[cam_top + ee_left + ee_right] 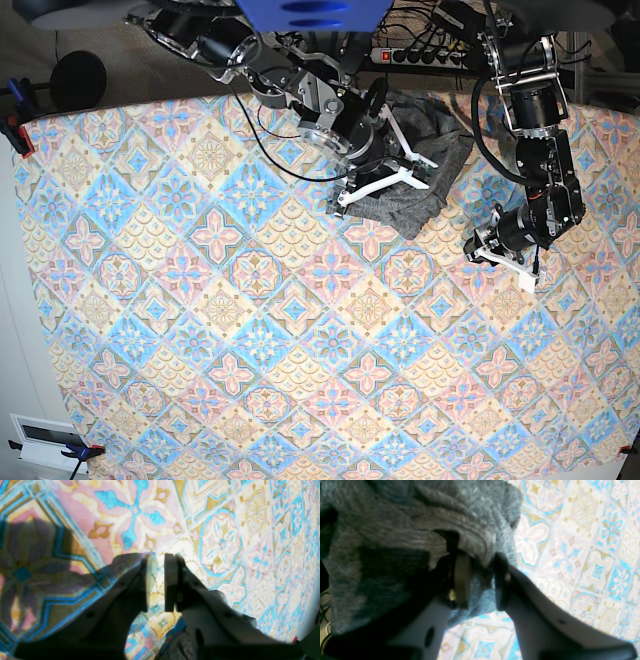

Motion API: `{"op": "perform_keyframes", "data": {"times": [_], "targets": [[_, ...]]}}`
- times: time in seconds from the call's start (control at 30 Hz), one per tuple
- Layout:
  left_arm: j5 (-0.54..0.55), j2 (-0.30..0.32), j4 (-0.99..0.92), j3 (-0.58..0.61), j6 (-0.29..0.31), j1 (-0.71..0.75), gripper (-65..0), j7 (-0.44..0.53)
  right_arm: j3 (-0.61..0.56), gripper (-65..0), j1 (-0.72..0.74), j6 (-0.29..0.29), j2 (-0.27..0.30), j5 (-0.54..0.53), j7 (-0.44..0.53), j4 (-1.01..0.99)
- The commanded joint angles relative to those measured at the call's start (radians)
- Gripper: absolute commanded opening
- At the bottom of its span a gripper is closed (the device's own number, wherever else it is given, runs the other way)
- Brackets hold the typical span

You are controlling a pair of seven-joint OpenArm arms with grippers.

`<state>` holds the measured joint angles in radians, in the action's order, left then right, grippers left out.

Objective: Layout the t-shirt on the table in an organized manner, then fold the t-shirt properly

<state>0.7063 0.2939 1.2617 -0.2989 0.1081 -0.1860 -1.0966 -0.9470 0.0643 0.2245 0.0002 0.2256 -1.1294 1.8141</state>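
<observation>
The dark-grey t-shirt (445, 150) lies bunched near the far edge of the table (250, 330), right of centre. My right gripper (425, 170) is on it with its jaws apart. In the right wrist view a thick ribbed fold of the t-shirt (395, 530) drapes over and between the fingertips of the right gripper (481, 557), with the patterned table (582, 542) beside it. My left gripper (510, 265) hangs over bare cloth to the right of the shirt. In the left wrist view the left gripper (157, 557) shows a narrow gap with only the table (225, 530) behind it.
A power strip and cables (420, 55) run along the far side behind the arms. A clamp (15, 130) holds the cloth at the left edge. A white box (45, 440) sits off the near left corner. A black round object (80, 80) stands at the back left.
</observation>
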Motion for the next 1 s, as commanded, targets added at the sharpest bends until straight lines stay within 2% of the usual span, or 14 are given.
{"op": "perform_keyframes", "data": {"times": [0.0, 0.37, 0.6, 0.73, 0.87, 0.97], "targets": [[0.014, 0.012, 0.017, -0.001, 0.006, -0.022, -55.7, 0.014, -0.019, -46.8, 0.012, -0.003, -0.015, 0.002, 0.016, 0.022], [0.013, 0.012, 0.017, 0.0, 0.008, -0.02, -55.7, 0.013, -0.039, -34.9, 0.013, -0.001, -0.012, 0.002, 0.027, 0.146], [0.032, 0.001, 0.017, 0.002, 0.014, -0.019, -55.8, 0.008, -0.034, -33.5, 0.018, -0.001, -0.01, 0.005, 0.03, 0.146], [0.071, -0.008, 0.017, 0.0, 0.035, -0.017, -56.0, 0.006, 0.056, -33.7, 0.018, -0.001, -0.01, 0.005, 0.074, 0.144], [0.072, -0.008, 0.02, 0.002, 0.04, -0.007, -56.0, 0.003, 0.224, -33.7, 0.018, -0.001, -0.01, 0.004, 0.125, 0.144], [0.068, -0.005, 0.022, 0.017, 0.04, -0.007, -56.0, -0.037, 0.351, -33.7, 0.018, -0.001, -0.01, 0.002, 0.13, 0.141]]}}
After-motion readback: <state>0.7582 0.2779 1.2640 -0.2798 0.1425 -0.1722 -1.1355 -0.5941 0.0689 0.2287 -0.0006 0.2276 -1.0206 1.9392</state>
